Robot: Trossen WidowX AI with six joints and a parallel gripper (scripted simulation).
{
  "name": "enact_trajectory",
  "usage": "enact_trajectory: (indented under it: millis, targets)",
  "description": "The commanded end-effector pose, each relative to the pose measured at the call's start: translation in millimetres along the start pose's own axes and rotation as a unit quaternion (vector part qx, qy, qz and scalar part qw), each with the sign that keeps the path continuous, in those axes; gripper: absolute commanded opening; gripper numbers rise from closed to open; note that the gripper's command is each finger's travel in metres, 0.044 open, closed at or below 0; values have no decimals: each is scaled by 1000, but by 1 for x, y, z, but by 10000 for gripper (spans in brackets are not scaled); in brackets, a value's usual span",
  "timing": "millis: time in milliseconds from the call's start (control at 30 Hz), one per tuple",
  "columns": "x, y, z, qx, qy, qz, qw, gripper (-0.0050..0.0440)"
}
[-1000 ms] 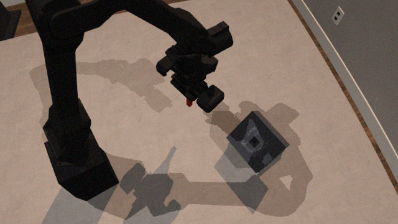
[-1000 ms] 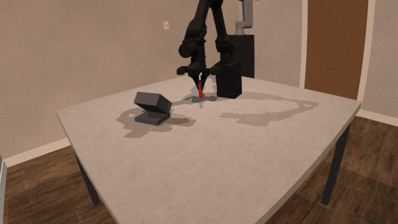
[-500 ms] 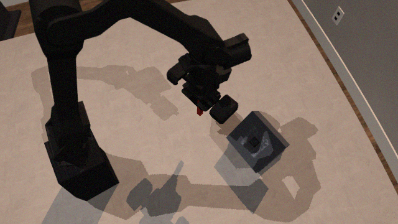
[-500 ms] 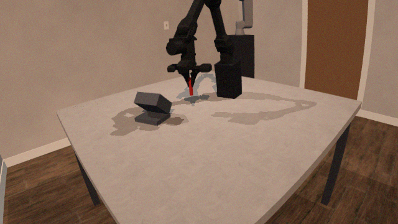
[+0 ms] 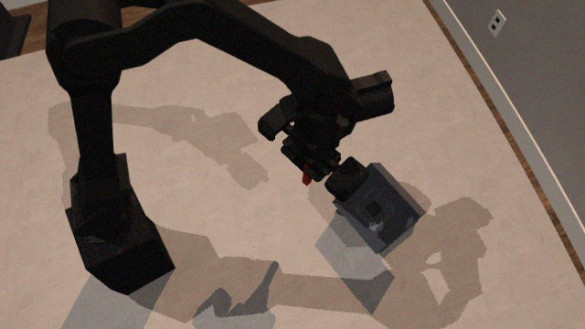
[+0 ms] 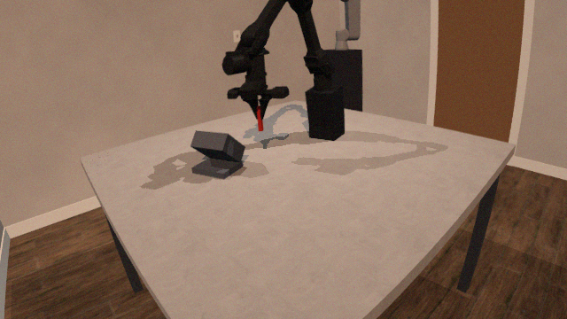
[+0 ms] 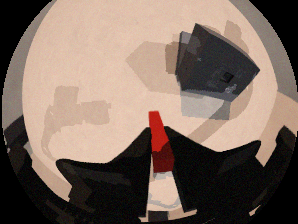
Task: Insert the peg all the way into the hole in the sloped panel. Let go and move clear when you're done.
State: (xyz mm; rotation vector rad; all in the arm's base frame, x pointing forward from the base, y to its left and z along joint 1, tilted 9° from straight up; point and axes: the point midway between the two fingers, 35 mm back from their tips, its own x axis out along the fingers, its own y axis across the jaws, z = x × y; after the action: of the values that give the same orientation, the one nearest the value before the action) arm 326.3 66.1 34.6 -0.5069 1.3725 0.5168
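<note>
My gripper [image 5: 312, 170] [image 6: 260, 106] [image 7: 156, 131] is shut on a red peg [image 5: 306, 178] [image 6: 260, 120] [image 7: 158, 137]. The peg hangs downward from the fingertips, held in the air above the table. A dark grey sloped panel [image 5: 381, 207] [image 6: 218, 145] [image 7: 212, 64] stands on the table [image 6: 310, 213], with a small square hole [image 5: 374, 208] [image 7: 228, 78] in its face. The gripper is beside the panel's upper edge, a little to its side. The peg tip is apart from the hole.
The arm's black base [image 5: 114, 238] [image 6: 324, 112] stands on the table behind the gripper. The table's edges [image 6: 443, 239] run close to the front and right. A wall and a brown door [image 6: 478, 62] lie beyond.
</note>
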Motion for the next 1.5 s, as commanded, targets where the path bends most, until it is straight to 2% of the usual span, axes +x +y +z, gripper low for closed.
enact_trajectory:
  millis: [0,1067,1467]
  targets:
    - [-10,-9,5,-2,-15,-5,1000,0]
    - [-39,-94,-41,-3,-18,-9,1000,0]
    - [-37,-98,-42,7,-40,-10,999,0]
